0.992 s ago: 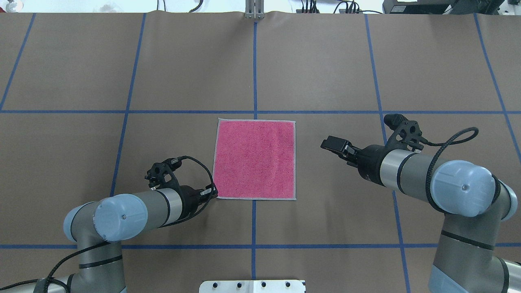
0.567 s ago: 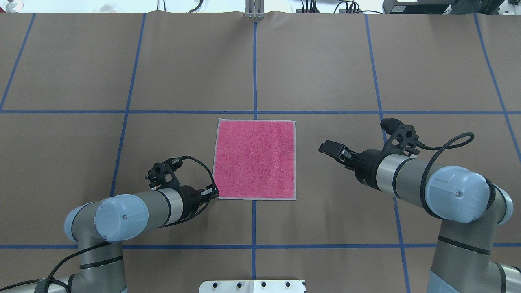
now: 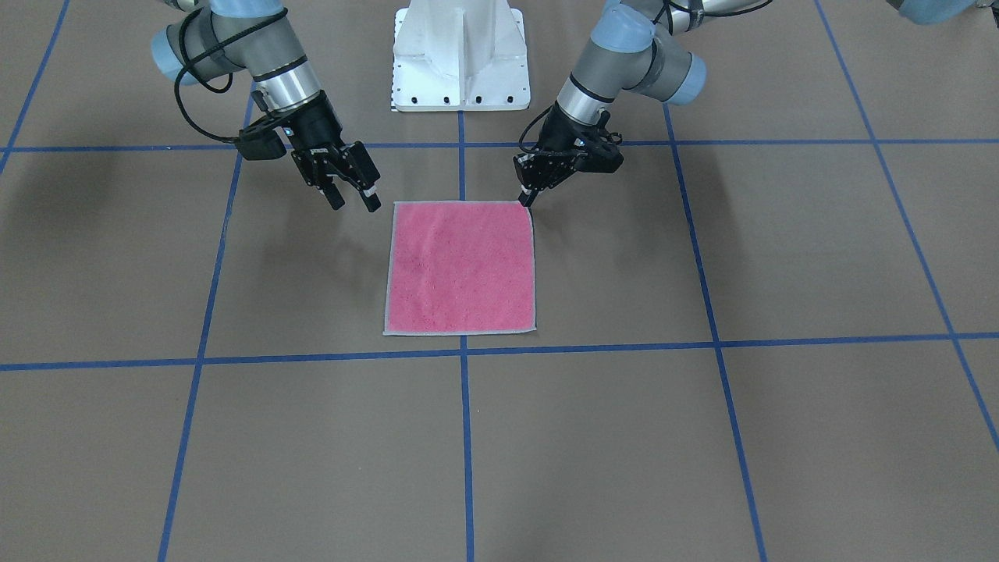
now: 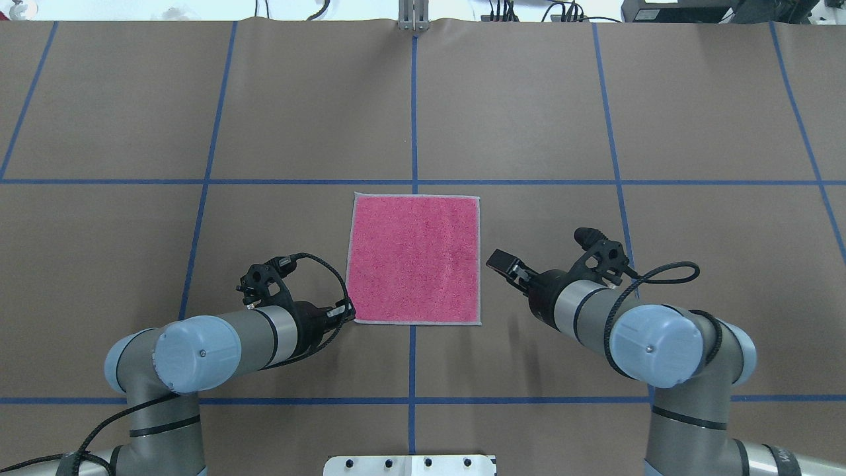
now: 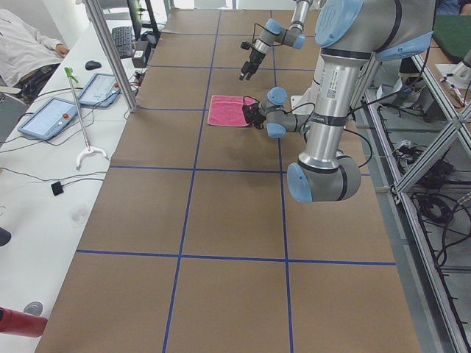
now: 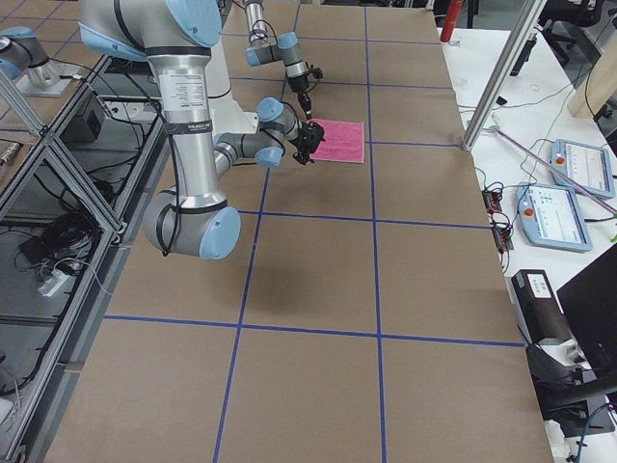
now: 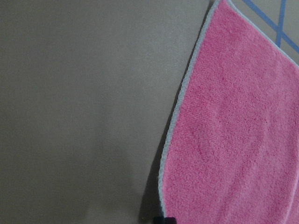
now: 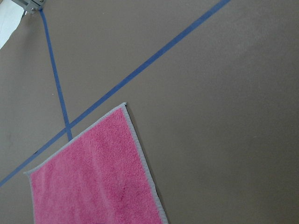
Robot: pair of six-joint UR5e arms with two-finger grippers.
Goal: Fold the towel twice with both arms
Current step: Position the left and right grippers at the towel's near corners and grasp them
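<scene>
Towel (image 4: 415, 259): flat on table (image 4: 297, 99), midway across, ahead of pedestal (image 4: 410, 465). Left gripper (image 4: 347, 311): at the towel's corner nearest the robot, left side. Right gripper (image 4: 500, 262): just beside the towel's right edge, apart from it.

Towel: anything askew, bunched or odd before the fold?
Nothing stands out. The towel lies flat, pink face up, square to the blue grid, grey hem showing all round, no corner turned. The left gripper sits at the corner nearest it; the right gripper hangs beside the cloth, fingers apart.
</scene>
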